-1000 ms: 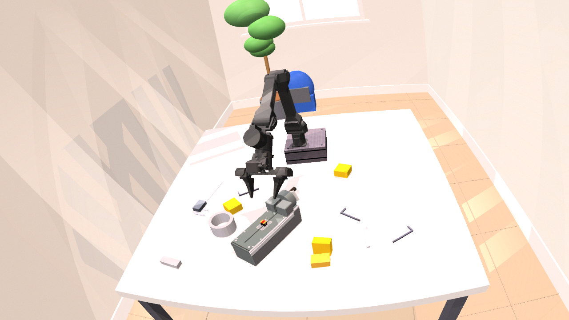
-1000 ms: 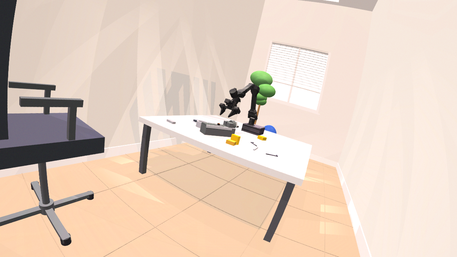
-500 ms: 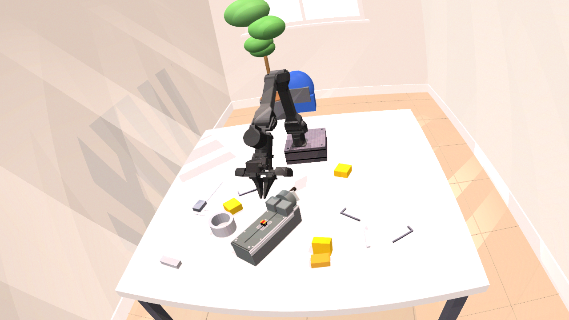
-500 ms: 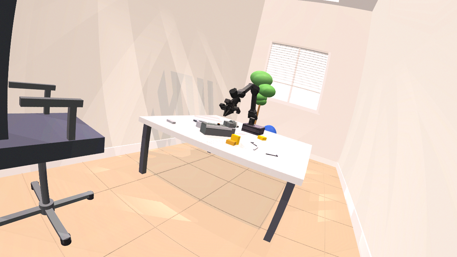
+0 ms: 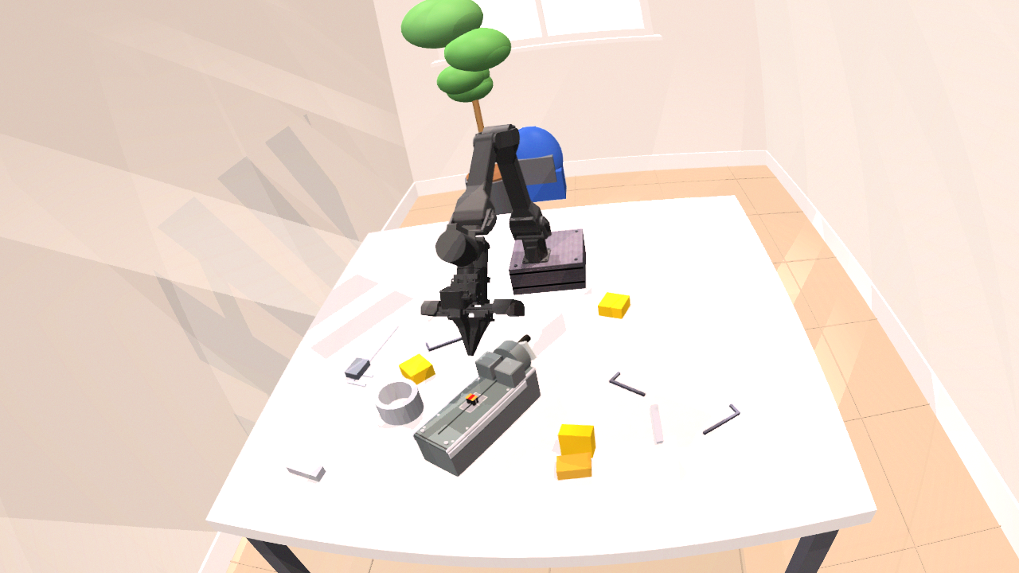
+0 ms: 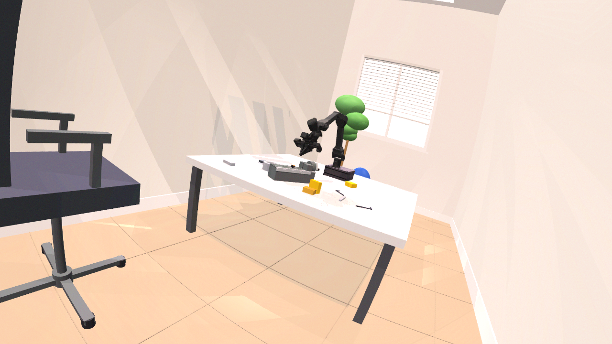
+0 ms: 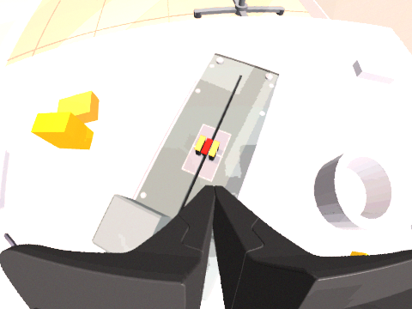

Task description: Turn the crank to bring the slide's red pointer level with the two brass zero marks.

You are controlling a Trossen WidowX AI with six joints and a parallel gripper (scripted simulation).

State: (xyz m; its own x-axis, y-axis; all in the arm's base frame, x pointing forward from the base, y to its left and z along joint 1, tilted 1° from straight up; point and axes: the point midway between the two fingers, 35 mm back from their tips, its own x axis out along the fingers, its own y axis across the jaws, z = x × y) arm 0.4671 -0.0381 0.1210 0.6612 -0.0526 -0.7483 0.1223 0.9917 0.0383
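The grey machine [image 5: 498,427] [image 6: 290,174] [image 7: 172,146] stands on the table with a long slot in its top. In the wrist view the red pointer [image 7: 207,147] sits between the two brass marks, left [image 7: 201,143] and right [image 7: 215,148], and looks about level with them. The black crank handle [image 5: 525,338] [image 6: 318,169] sticks out at the machine's arm-side end; the wrist view does not show it. My gripper [image 5: 470,352] [image 6: 302,154] [image 7: 213,194] is shut and empty, raised above the table beside the machine's housing blocks, apart from the handle.
A grey ring [image 5: 399,403] [image 7: 335,193] and a yellow block [image 5: 416,368] lie left of the machine in the top view. Two stacked-looking yellow blocks [image 5: 575,440] [image 7: 64,129] lie right of it. Dark angled rods [image 5: 628,385] and another yellow block [image 5: 613,304] lie further right.
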